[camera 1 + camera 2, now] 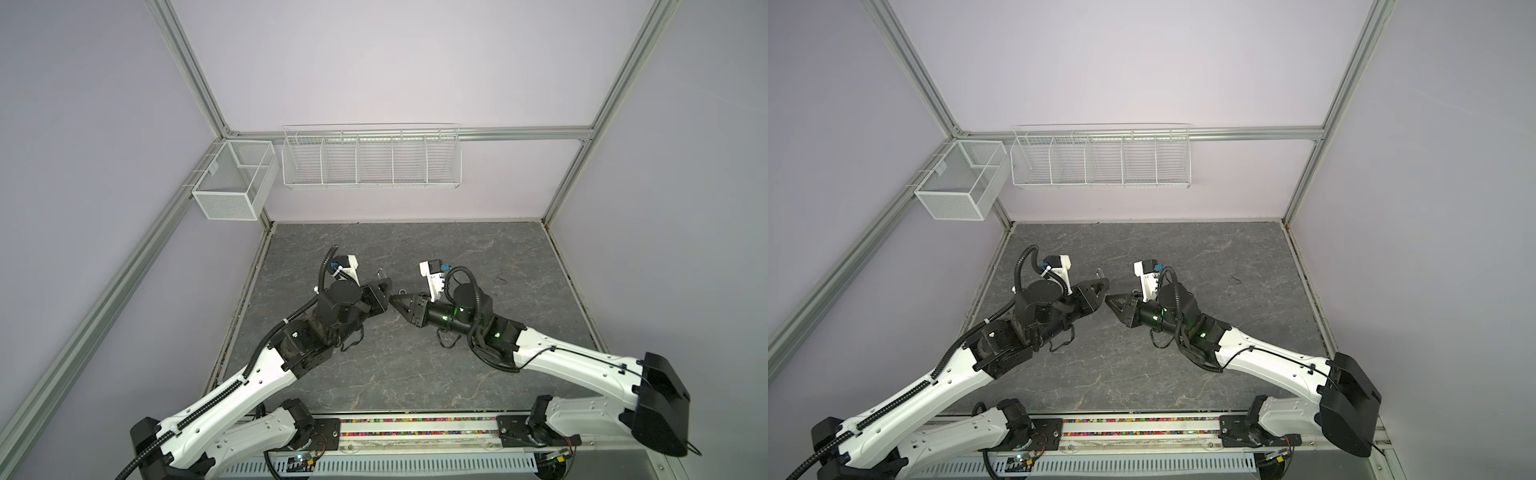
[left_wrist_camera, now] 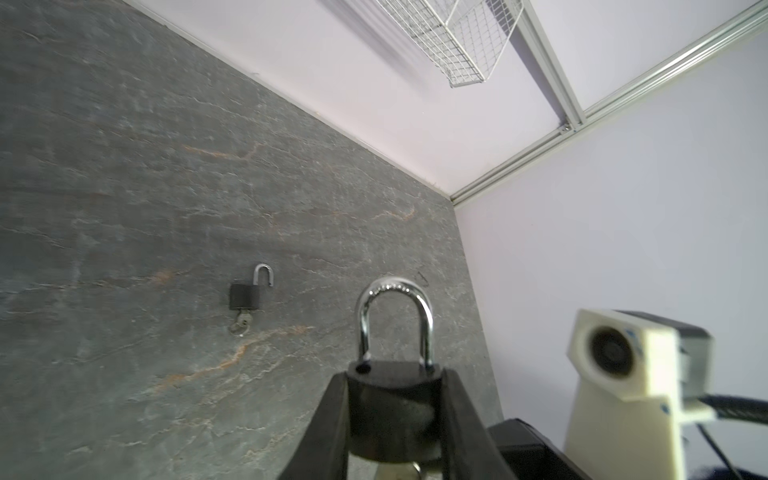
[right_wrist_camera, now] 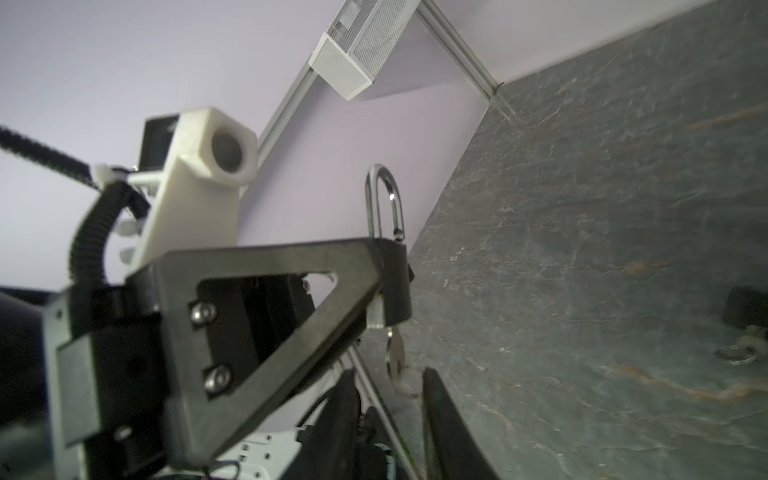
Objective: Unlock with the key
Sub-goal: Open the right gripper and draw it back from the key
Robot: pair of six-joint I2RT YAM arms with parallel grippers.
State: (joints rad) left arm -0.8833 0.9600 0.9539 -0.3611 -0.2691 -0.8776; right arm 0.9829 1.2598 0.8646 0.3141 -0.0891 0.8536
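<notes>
The left gripper (image 2: 394,375) clamps its jaws on the padlock (image 2: 392,409) above the middle of the surface (image 1: 457,353), shackle (image 2: 395,291) pointing far. The key (image 3: 395,355) juts from the padlock's near end, its long axis running near to far. It sits between the right gripper's (image 3: 390,378) narrowly parted jaws, unpinched, and the right arm is nearer.

you face pale lilac walls (image 1: 395,62) edged with aluminium rails (image 1: 519,134). a long white wire rack (image 1: 371,156) hangs on the back wall; a mesh basket (image 1: 232,183) hangs left of it, and a grey stone-look tabletop (image 1: 415,365) lies below it.
</notes>
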